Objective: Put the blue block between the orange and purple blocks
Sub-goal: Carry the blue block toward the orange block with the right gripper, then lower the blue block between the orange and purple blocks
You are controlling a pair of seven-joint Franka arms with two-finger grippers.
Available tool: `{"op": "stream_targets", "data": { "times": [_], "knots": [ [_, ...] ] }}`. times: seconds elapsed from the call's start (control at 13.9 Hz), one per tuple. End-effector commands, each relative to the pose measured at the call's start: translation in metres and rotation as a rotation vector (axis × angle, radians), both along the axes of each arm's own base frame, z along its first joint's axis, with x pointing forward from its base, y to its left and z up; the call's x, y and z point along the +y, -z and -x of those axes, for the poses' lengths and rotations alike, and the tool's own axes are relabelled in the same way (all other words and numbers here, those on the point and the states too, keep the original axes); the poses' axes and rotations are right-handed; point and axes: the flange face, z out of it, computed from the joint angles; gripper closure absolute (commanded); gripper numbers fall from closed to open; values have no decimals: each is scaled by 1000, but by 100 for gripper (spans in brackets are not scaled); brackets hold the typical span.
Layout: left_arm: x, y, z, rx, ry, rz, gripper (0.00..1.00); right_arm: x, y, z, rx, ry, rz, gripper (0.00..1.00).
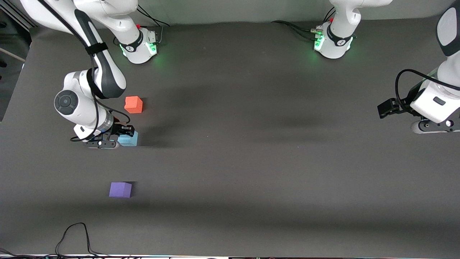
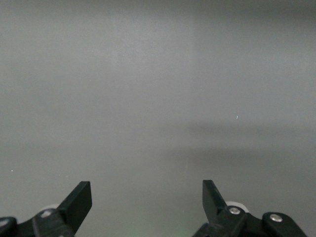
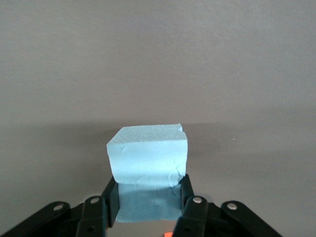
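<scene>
Three cubes lie in a rough column at the left of the front picture: the orange block point(image 1: 133, 104) uppermost, the purple block point(image 1: 120, 189) lowest, and the blue block point(image 1: 128, 139) between them, closer to the orange one. My right gripper point(image 1: 122, 135) is clenched on the blue block; in the right wrist view its fingers point(image 3: 109, 197) press both lower flanks of the cube point(image 3: 148, 165), leaving the upper body free, which I judge gives a square, stable hold on soft foam. Whether the block rests on the table point(image 1: 251, 162) or hangs above it, I cannot tell. It appears roughly on the line joining the other two, and I am still gripping it. My left gripper point(image 2: 147, 202) waits at the right edge of the front picture, released, fingers wide over bare table.
</scene>
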Motion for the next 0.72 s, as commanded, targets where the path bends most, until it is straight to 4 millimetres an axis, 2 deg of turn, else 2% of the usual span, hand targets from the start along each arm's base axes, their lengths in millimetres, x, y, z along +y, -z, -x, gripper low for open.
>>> {"op": "stream_targets", "data": {
  "times": [0.0,0.29,0.65],
  "knots": [
    [-4,-5,-2,-2,4,6,0,-6,20,-2,8,-4,-17,66],
    [-4,-5,-2,-1,2,7,0,-5,46,-5,0,-4,-17,66],
    [-3,-4,-2,-1,6,6,0,-5,52,-6,-3,-31,-18,66]
  ]
}}
